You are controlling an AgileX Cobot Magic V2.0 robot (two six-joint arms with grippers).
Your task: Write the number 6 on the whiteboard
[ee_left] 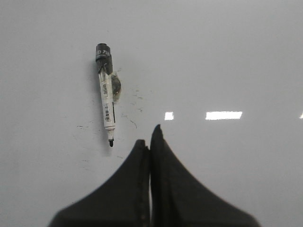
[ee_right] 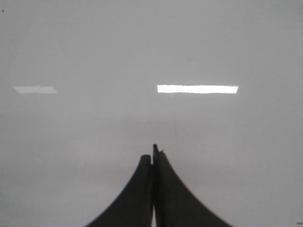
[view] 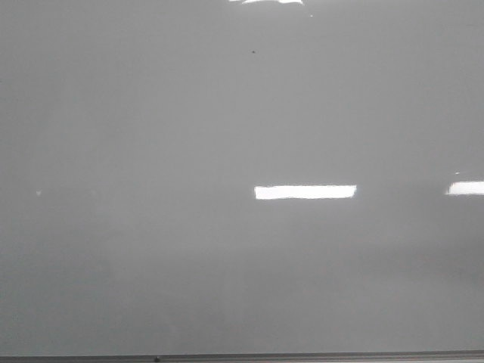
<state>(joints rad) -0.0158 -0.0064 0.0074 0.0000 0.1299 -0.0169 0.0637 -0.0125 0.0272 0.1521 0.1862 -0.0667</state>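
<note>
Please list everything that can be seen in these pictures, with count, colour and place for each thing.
whiteboard: one, pale grey-white and glossy, fills all three views; a thin grey frame edge runs along its lower border in the front view.
light reflections: several, bright white rectangles, on the board.
speck: one, black and tiny, high on the board in the front view.
marker: one, white barrel with black end and bare black tip, lying on the board just ahead of the left gripper.
smudges: a few faint dark marks, around the marker.
number 6: none visible.
left gripper: one, black, shut, empty.
right gripper: one, black, shut, empty.
</note>
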